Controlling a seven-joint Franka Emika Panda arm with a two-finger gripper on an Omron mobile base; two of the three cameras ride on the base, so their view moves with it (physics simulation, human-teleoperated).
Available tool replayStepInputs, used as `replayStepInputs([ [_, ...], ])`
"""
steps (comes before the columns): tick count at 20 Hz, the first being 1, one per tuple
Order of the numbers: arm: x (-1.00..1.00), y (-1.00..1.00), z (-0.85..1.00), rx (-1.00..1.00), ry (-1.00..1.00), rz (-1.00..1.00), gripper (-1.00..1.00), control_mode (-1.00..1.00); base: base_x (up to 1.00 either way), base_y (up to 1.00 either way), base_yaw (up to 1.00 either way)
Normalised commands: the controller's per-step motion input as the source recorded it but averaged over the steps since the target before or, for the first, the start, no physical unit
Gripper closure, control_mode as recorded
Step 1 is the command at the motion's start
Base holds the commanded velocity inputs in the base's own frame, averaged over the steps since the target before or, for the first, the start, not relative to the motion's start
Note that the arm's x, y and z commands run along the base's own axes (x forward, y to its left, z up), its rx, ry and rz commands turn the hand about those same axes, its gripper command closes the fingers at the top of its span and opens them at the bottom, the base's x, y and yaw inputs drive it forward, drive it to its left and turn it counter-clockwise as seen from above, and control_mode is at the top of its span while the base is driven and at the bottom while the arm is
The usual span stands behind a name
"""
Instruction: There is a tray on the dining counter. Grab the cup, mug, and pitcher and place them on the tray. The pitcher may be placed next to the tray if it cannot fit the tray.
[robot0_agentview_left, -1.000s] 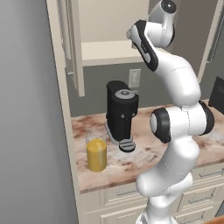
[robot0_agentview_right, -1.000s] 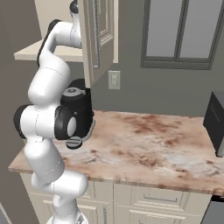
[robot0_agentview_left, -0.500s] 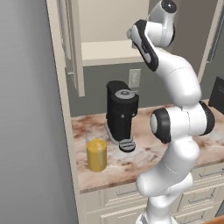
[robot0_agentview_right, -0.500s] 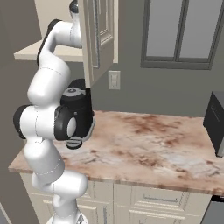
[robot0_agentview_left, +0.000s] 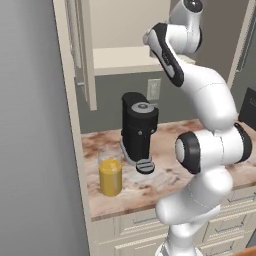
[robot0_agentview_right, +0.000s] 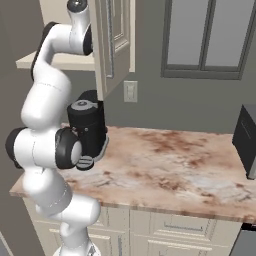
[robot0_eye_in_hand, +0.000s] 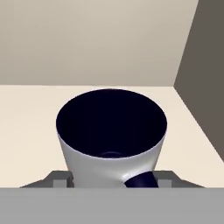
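Hand view desk: You have the mug (robot0_eye_in_hand: 111, 144) right in front of you, white outside, dark inside, standing upright on the pale cabinet shelf (robot0_eye_in_hand: 26, 113). Its dark handle points toward the camera. The gripper (robot0_eye_in_hand: 113, 180) straddles its base, with one of the fingertips (robot0_eye_in_hand: 59, 179) on each side. I cannot tell whether they are pressing yet.

Base view desk: Against a second ago, nothing you can see has shifted but the arm. The arm (robot0_agentview_left: 210, 100) reaches up into the open wall cabinet in a slightly changed pose, and the pitcher (robot0_agentview_left: 110, 172) stands where it stood, on the counter (robot0_agentview_left: 165, 185) just left of the black coffee machine (robot0_agentview_left: 140, 127).

Hand view desk: So read this as the mug being taken, not yet lifted. No vessel has been carried off so far.

Base view desk: Mind your surroundings. The counter is marbled beige and reddish stone over white drawers. The cabinet door (robot0_agentview_right: 112, 40) hangs open beside your arm, with a window (robot0_agentview_right: 210, 35) to the right and a dark appliance (robot0_agentview_right: 247, 140) at the far end.
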Motion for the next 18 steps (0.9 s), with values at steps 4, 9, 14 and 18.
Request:
replayStepInputs([
  [4,-0.44,0.44,-0.15,0.0,-0.02,-0.08,1.0,-1.0,0.0,0.0,0.0],
  [9,-0.63,0.14,-0.01,0.0,-0.01,-0.01,1.0,-1.0,0.0,0.0,0.0],
  [14,-0.8,0.0,0.0,0.0,0.0,0.0,1.0,-1.0,0.0,0.0,0.0],
  [18,-0.98,0.0,-0.12,0.0,0.0,0.0,1.0,-1.0,0.0,0.0,0.0],
])
